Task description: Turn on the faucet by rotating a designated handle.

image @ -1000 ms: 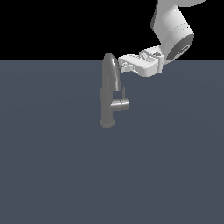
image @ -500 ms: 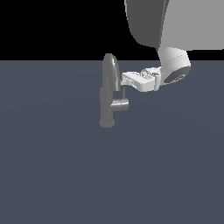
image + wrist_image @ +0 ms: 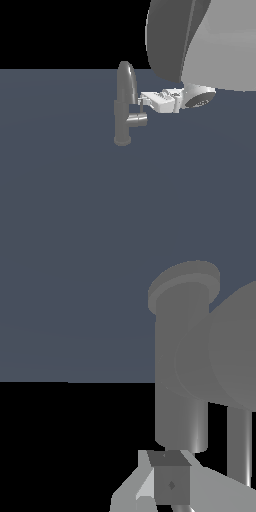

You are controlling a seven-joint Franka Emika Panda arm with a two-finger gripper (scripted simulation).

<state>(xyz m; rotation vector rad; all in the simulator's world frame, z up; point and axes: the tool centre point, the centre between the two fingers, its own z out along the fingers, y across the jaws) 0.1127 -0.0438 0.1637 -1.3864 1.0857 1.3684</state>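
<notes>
A: Where the grey floor meets the black backdrop, what stands at centre?

B: The faucet, upright post, arched spout at 12 o'clock above it. The handle juts from the post toward 3 o'clock, in the exterior view.

A: Arm pose?

B: The arm bulks in from 1 o'clock, large and close to the camera. Wrist laid roughly level, the gripper pointing toward 9 o'clock, tips beside the spout, just above the handle.

A: Pincer?

B: Cannot tell whether spread or pressed together. In the wrist view one finger shows close against the post; contact unclear.

A: Containers?

B: None seen.
</notes>
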